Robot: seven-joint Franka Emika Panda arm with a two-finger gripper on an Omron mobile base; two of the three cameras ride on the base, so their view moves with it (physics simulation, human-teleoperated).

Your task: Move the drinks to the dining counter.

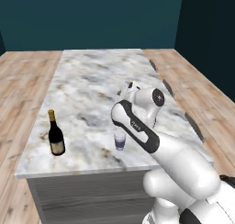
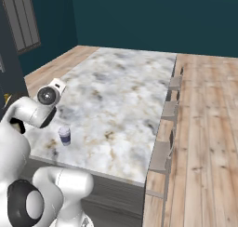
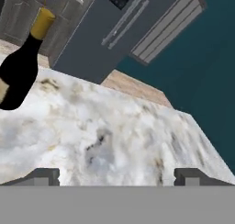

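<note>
A tall wine bottle [image 1: 56,137] stands near the left front edge of the marbled dining counter [image 1: 96,81], a lidded cup [image 1: 120,139] to its right (beside the arm); the gripper [image 3: 117,176] hovers above, jaws wide apart and empty.

The marbled bench [image 1: 92,81] stretched away between wooden floor [image 1: 23,81] on either side, under a teal wall. Near its front edge stood a dark wine bottle [image 1: 56,136] with a gold neck — upright, toward the left corner. A small white-and-purple cup [image 1: 120,139] stood well apart to its right, just beside the white arm [image 1: 137,122].
</note>
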